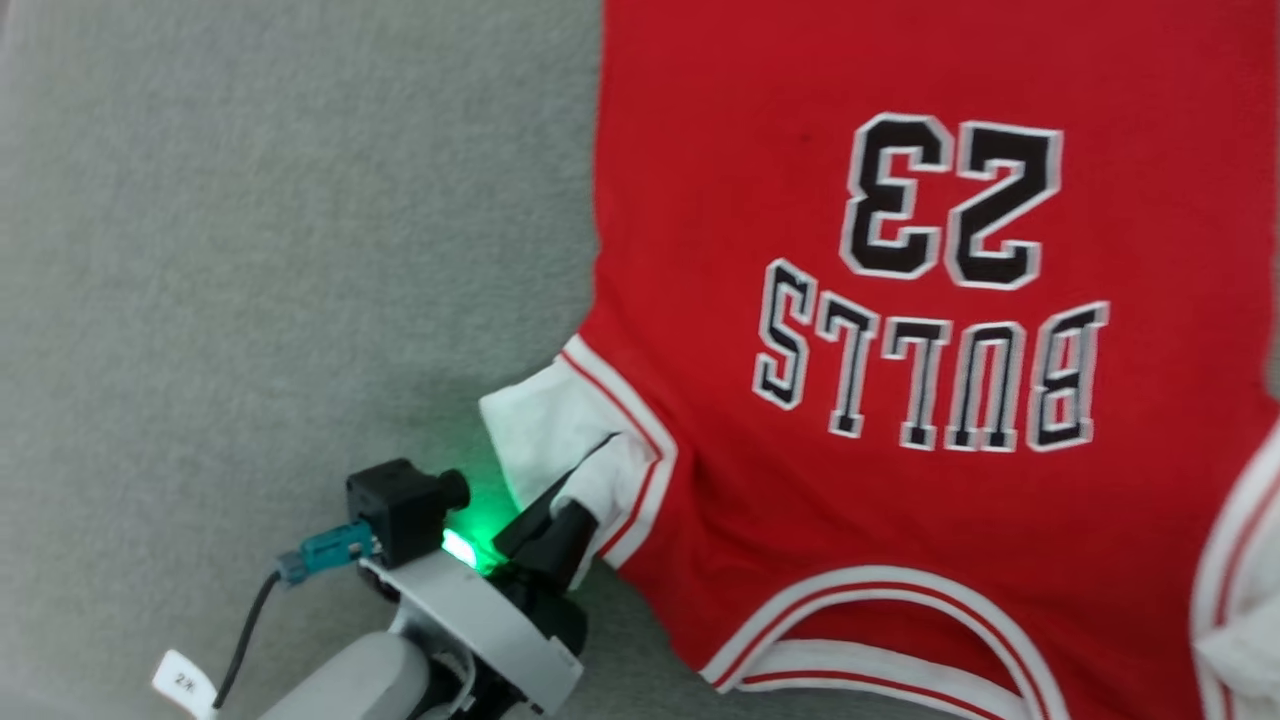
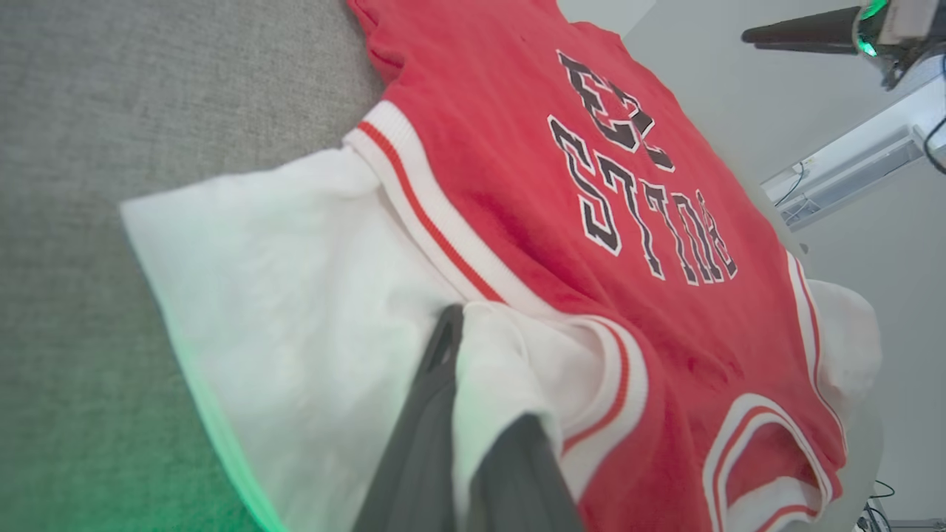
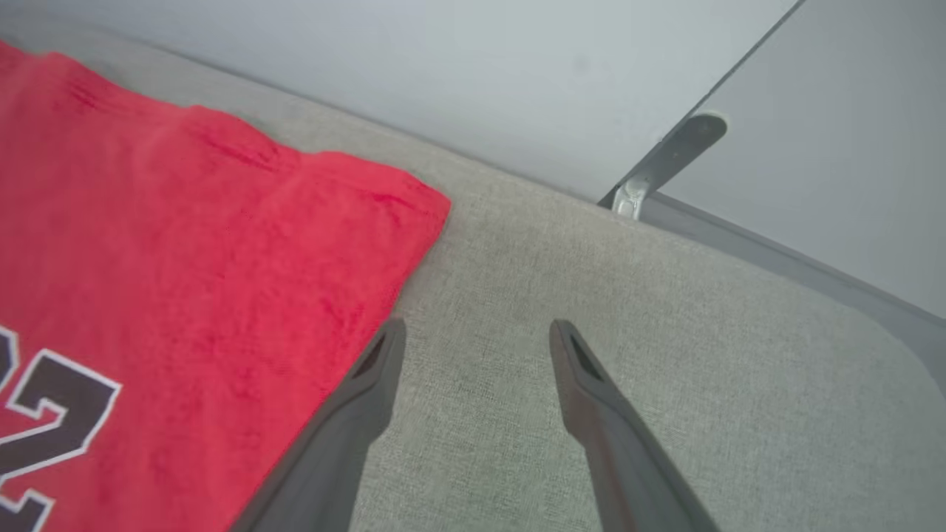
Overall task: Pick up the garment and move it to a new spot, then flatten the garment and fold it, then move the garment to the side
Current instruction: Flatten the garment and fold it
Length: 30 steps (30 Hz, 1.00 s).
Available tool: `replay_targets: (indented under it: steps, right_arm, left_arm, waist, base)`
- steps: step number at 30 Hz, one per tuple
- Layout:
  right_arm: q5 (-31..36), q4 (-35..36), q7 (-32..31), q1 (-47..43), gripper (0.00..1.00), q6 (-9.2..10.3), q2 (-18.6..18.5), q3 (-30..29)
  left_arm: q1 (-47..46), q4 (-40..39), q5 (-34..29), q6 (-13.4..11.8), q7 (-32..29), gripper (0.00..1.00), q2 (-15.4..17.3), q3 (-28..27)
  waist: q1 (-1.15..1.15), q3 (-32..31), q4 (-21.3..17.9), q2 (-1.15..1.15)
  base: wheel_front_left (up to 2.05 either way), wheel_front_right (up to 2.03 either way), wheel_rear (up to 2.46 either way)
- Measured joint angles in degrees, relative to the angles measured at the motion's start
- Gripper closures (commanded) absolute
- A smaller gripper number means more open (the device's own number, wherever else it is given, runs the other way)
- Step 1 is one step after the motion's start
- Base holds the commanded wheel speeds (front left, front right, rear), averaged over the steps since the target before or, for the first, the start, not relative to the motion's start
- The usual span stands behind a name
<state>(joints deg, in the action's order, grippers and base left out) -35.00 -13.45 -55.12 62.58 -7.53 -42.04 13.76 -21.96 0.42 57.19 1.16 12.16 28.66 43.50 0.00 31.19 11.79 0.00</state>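
Observation:
The garment (image 1: pixel 800 180), a red jersey with black "BULLS 23" print, white sleeves and striped trim, lies flat on the grey surface, its neck toward me. My left gripper (image 1: pixel 590 470) is shut on the garment's white left sleeve (image 2: pixel 295 295), which folds over between its dark fingers (image 2: pixel 436 384). In the right wrist view my right gripper (image 3: pixel 477 332) is open above the grey cloth, just beside the garment's (image 3: pixel 185 244) hem corner, with nothing between its fingers (image 3: pixel 584 369). The right gripper's dark fingers (image 2: pixel 805 33) also show raised at the far side in the left wrist view.
A grey fabric-covered table (image 1: pixel 250 250) carries the garment, with free room to its left. Its rounded far edge (image 3: pixel 850 295) drops to a pale floor, where a metal leg (image 3: pixel 665 162) stands.

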Motion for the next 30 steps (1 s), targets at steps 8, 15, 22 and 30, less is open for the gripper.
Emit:
replay_targets:
  steps: [8,15,22,30]
  right_arm:
    - [5.61,-16.96,-2.88,12.29,0.0,0.0,3.31,4.97]
    - [6.23,-24.13,-2.25,15.02,0.0,0.01,5.06,6.97]
    - [6.21,-26.73,-1.31,16.15,0.56,0.02,5.26,8.7]
    - [4.23,-28.11,5.63,13.75,1.0,0.0,5.94,10.14]
  left_arm:
    - [-2.06,0.13,-0.82,3.22,1.23,1.0,-2.34,0.9]
    - [-3.13,1.23,-0.69,4.99,2.01,1.0,-3.91,1.32]
    - [-3.39,1.81,0.29,5.91,2.32,1.0,-3.92,1.51]
    - [-3.09,2.66,0.83,6.25,2.5,1.0,-3.53,1.13]
  waist:
    - [0.0,4.61,4.96,0.0]
    - [0.0,6.88,7.94,0.0]
    - [0.0,6.83,7.81,0.0]
    - [0.0,5.31,6.74,0.0]
  base:
    - [0.0,0.0,0.0]
    - [0.0,0.0,0.0]
    - [0.0,0.0,0.0]
    - [0.0,0.0,0.0]
